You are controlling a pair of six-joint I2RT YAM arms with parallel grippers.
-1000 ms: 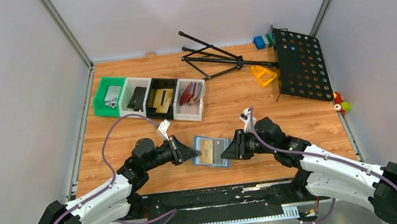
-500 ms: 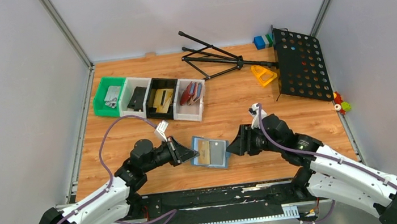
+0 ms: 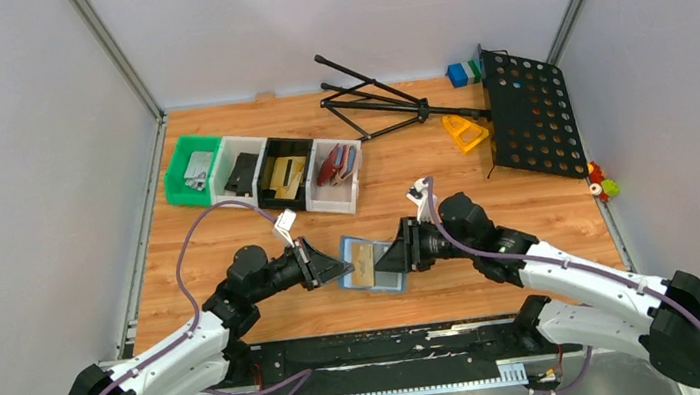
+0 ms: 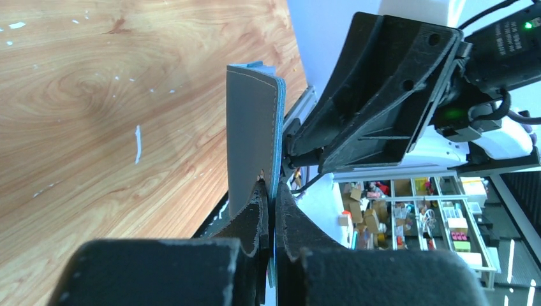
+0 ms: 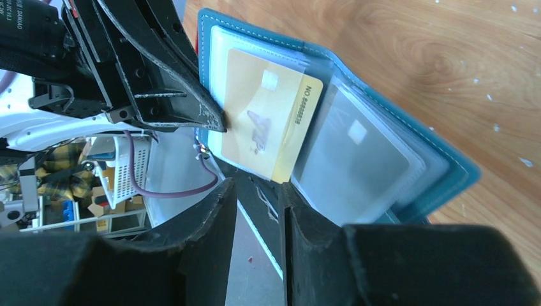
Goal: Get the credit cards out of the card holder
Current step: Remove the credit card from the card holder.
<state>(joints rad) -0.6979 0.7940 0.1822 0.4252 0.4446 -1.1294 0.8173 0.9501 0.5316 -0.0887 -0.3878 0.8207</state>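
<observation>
Jaws of my left gripper point(image 4: 271, 194) pinch the wallet point(image 4: 252, 127); my right gripper point(image 5: 255, 191) stands narrowly apart at the gold card point(image 5: 265, 121) — I'd close squarely, pull straight from the wallet.

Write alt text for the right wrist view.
An open slate-blue soft bifold card holder shows a gold-tan credit card partly out of its slot, beside a pocketed grey card. The left pincer clamps one edge of the holder; the right pincer, slightly open, sits at the gold card's edge.

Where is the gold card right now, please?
Right wrist view: the gold card lies in the card holder, left of the grey card, beyond the right gripper.
</observation>
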